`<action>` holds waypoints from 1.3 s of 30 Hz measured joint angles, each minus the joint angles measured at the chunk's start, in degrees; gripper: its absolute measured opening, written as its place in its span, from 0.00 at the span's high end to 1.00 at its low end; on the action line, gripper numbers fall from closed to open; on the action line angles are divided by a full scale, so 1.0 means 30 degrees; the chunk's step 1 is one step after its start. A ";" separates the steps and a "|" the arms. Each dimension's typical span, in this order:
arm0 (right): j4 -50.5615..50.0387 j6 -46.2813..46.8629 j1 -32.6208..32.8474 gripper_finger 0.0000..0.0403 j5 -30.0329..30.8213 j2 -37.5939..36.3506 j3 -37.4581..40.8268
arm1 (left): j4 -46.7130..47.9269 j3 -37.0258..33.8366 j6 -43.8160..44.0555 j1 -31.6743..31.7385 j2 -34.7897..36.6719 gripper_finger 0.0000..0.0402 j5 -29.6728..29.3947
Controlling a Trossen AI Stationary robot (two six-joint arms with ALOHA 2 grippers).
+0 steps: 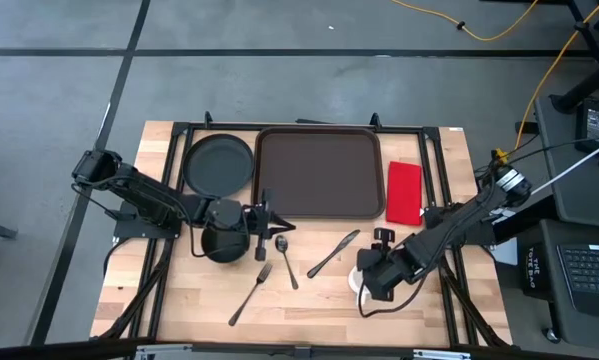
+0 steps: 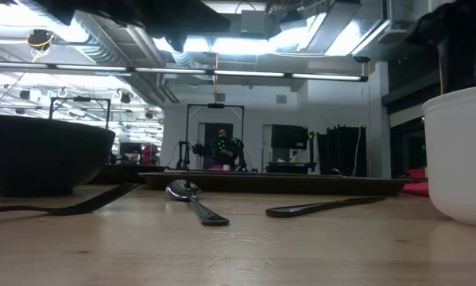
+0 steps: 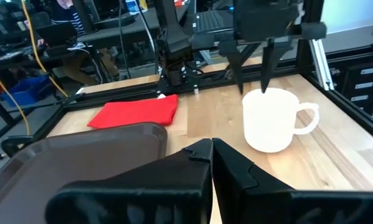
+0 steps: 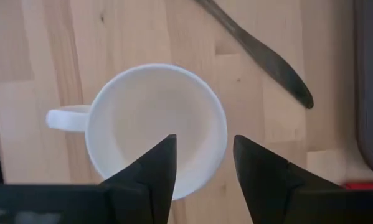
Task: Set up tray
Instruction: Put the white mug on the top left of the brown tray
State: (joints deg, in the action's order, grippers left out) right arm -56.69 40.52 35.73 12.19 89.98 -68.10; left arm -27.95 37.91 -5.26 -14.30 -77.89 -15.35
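The tray [image 1: 319, 172] is lying bare, well beyond the right claw [image 4: 202, 163], with nothing set in it; the setting-up is judged barely begun. The plate [image 1: 219, 163], napkin [image 1: 404, 192], knife [image 1: 333, 253], spoon [image 1: 286, 260], fork [image 1: 250, 293], bowl [image 1: 225, 243] and cup [image 4: 156, 129] are all being left on the table around it. The right claw is being held spread directly above the cup, one finger over its mouth, the other over its rim; no contact can be made out. The left claw [image 3: 210, 147] is being kept pressed together, empty, just beside the tray's near edge. From above, the cup is largely hidden under the right arm, and the bowl partly under the left.
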 joint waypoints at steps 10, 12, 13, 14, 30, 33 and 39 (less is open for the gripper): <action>-0.0144 -0.0092 -0.0549 0.60 0.0058 0.0927 0.0000 | 0.0258 0.0000 0.0000 -0.0829 0.0000 0.99 -0.0009; -0.0145 -0.0105 -0.0612 0.60 0.0058 0.1146 0.0000 | 0.0477 0.0000 0.0000 -0.0998 0.0000 0.99 -0.0005; -0.0151 -0.0105 -0.0627 0.60 0.0058 0.1243 0.0000 | 0.0518 0.0000 0.0000 -0.1086 0.0000 0.99 -0.0009; -0.0153 -0.0110 -0.0627 0.60 0.0061 0.1335 0.0005 | 0.0520 0.0000 0.0000 -0.1162 0.0000 0.99 -0.0005; 0.0694 -0.0163 -0.0663 0.60 -0.0080 0.1317 0.1698 | 0.0549 0.0000 0.0000 -0.1728 0.0000 0.99 -0.0017; 0.0724 -0.0159 -0.0663 0.60 -0.0083 0.1189 0.1698 | 0.0549 0.0000 0.0000 -0.1728 0.0000 0.99 -0.0017; 0.0883 -0.0090 -0.0845 0.62 -0.0182 0.1076 0.1698 | 0.0549 0.0000 0.0000 -0.1728 0.0000 0.99 -0.0017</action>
State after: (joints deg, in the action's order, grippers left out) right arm -54.04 40.25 33.19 11.64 93.21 -63.00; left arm -26.30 37.91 -5.26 -19.49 -77.89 -15.40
